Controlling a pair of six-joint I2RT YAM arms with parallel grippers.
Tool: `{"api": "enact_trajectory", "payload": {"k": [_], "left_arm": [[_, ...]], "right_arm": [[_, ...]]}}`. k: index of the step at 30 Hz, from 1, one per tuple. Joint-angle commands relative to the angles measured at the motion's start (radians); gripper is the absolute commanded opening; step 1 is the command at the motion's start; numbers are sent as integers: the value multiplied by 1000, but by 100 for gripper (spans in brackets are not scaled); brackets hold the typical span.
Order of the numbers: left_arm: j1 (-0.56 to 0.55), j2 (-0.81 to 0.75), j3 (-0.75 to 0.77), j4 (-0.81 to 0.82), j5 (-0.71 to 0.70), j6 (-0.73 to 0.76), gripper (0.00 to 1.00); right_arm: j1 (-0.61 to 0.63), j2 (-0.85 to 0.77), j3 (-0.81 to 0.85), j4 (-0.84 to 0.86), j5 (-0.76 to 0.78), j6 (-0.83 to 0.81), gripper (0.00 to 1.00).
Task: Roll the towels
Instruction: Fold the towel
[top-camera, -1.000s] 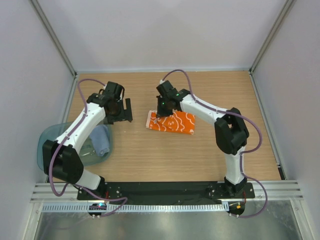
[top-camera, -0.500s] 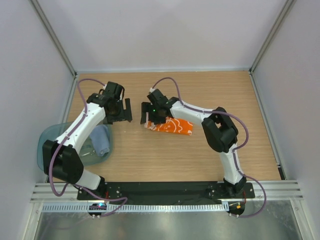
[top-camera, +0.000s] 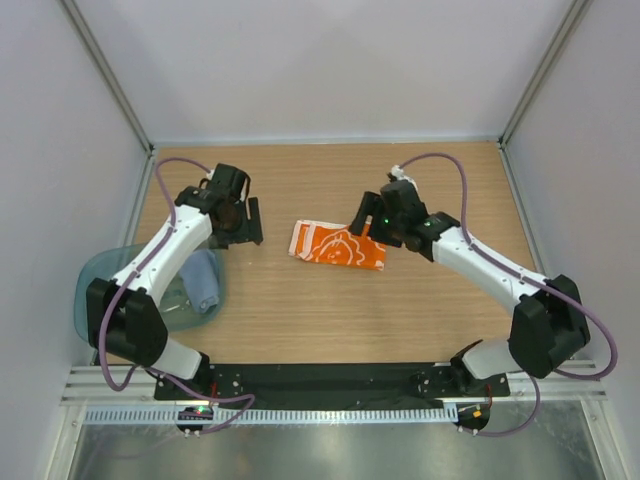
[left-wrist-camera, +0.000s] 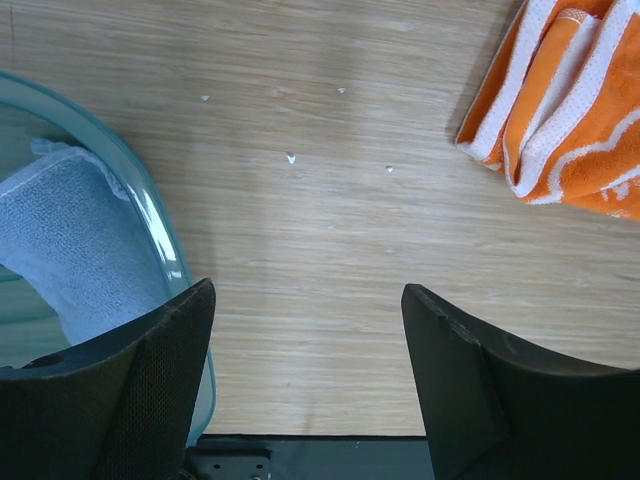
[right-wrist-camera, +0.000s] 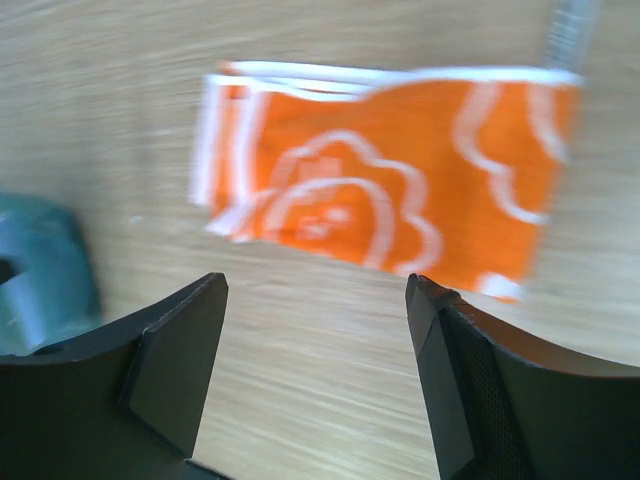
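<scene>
Orange towel (top-camera: 338, 245): lies on the desk (top-camera: 330, 320) near its middle, between the two arms. It is a flat oblong with white-edged layers stacked at its left end, and nothing grips it.
Why it lies so: it looks folded into a band and not yet wound tight, so I judge the rolling is yet to be done on this one.
Blue towel (top-camera: 203, 280): a soft bundle inside the tray (top-camera: 95, 285), apart from the orange one. It was probably parked there as finished work.
Tray: translucent blue-green, at the desk's left edge beside the left arm, out of the working area.
Right jaws: apart and empty, at the orange towel's right end. The wrist view shows the cloth ahead of the fingertips, not between them, which suits lining up on an edge.
Left jaws: apart and empty, over bare desk between the tray rim and the towel's left end, well placed to pin or catch that end.
Risk: the loose layers could slide apart if only one end is pushed.
</scene>
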Motion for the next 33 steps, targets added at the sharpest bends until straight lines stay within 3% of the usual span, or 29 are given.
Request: {"api": "enact_trajectory", "payload": {"k": [1,14,22,25,26,29,33], "left_arm": [[-26,23,4,11,21,-24,75],[-197,74,-5,45,-16,-136,70],[-214,105,25,49,-42,-145,69],[-213,135,56,55,-51,-150,69],[-213,141,79,59,-53,-155,68],[-213,175,122,92,-48,-171,66],[-213,236,163,216,-27,-167,60]], "right_arm": [[-71,-23,-185,-1,39,75,78],[-148,109,-283,151,-16,103,74],[-203,116,-330,223,-81,113,68],[-202,150,-339,249,-116,113,59],[-202,158,-347,258,-125,115,50],[-202,167,-378,272,-139,112,36],[-202,153,-413,245,-138,87,24]]}}
